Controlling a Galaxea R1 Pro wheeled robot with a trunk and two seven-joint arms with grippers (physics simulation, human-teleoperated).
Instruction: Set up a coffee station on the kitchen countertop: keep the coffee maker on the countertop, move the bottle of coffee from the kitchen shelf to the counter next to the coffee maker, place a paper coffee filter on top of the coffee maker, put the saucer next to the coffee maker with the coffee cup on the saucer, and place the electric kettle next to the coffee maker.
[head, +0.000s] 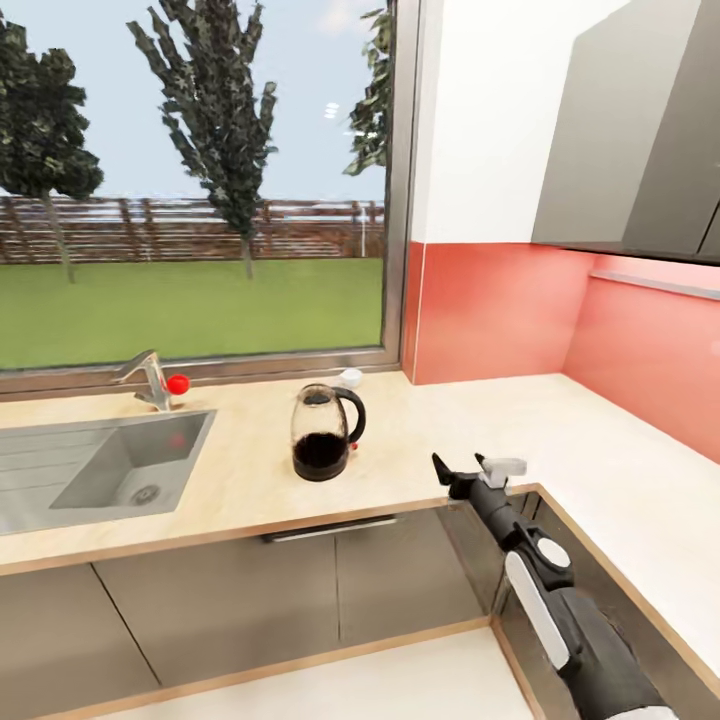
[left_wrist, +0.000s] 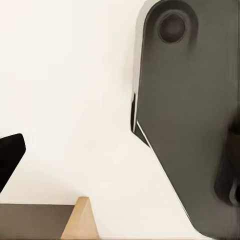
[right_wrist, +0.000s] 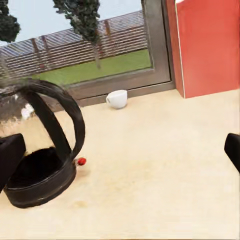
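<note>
A: Right arm (head: 560, 610) sat nearest the lens, reaching up from the lower right over the counter (head: 480, 420) edge. Right gripper (head: 475, 472) was spread wide, 2 fingers apart, nothing between them.

B: Wrist view agree?

A: Yes. 2 dark fingertips (right_wrist: 10, 157) sat at opposite sides of the right wrist view, wide gap, pale counter (right_wrist: 165, 165) between them. Gripper held nothing.

B: Kettle?

A: Kettle (head: 325, 432) stood upright on the counter, between the sink (head: 110, 470) and the gripper, apart from both. Glass body, black base, black handle toward the gripper. In the right wrist view the kettle (right_wrist: 42, 155) was close to 1 fingertip; couldn't tell if they touched. Small red switch (right_wrist: 81, 161) at its base.

B: Cup?

A: White cup (head: 350, 378) sat behind the kettle near the window (head: 200, 180) sill, upright. Also in the right wrist view (right_wrist: 118, 98), well apart from the kettle.

B: Left gripper?

A: Left wrist view had 1 dark fingertip (left_wrist: 9, 157) at the edge plus a big grey robot part (left_wrist: 190, 125) against white. Couldn't tell if it was spread or closed.

B: Other stuff?

A: Faucet (head: 148, 378) with a red knob (head: 178, 383) behind the sink. Red backsplash (head: 500, 310), grey cabinet (head: 630, 130) above.
</note>
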